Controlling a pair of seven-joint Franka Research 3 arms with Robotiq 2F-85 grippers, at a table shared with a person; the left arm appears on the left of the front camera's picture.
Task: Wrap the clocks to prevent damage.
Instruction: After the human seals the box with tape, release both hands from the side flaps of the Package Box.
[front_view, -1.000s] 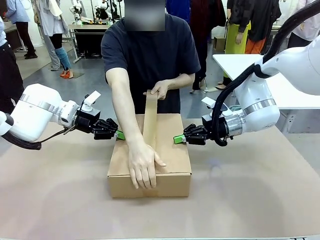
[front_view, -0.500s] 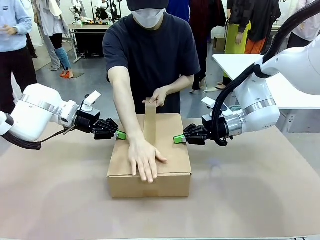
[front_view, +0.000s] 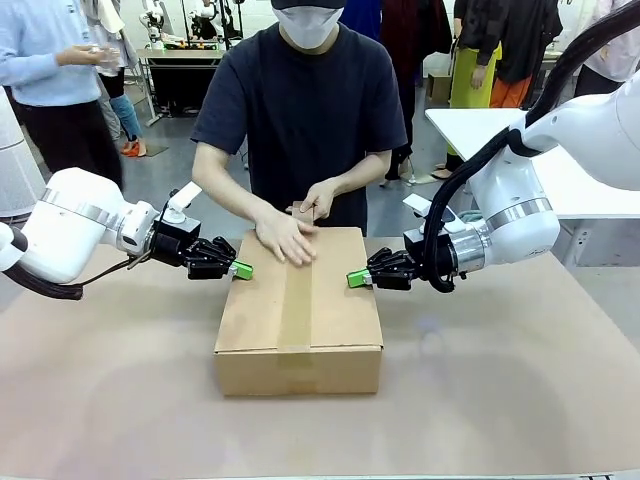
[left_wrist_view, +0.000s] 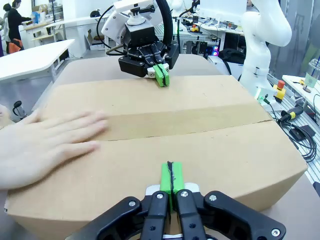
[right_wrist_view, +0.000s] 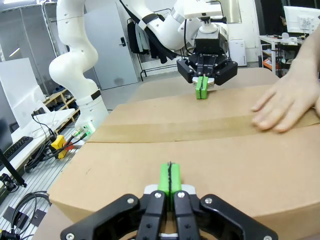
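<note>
Box: cardboard box (front_view: 298, 320) on tabletop (front_view: 480, 400), tape strip (front_view: 296, 305) along top.
Left gripper (front_view: 240, 270): closed, empty, against box's left edge.
Right gripper (front_view: 354, 279): closed, empty, against right edge.
Person's hand (front_view: 284, 238): flat on tape's far end.

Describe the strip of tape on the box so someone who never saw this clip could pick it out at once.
Find the cardboard box in the middle of the brown table, between the two closed tools. The paper tape runs along the centre of its lid from the near edge to the far edge, where the person's hand presses it down. It is a slightly darker brown band than the lid around it.
</note>
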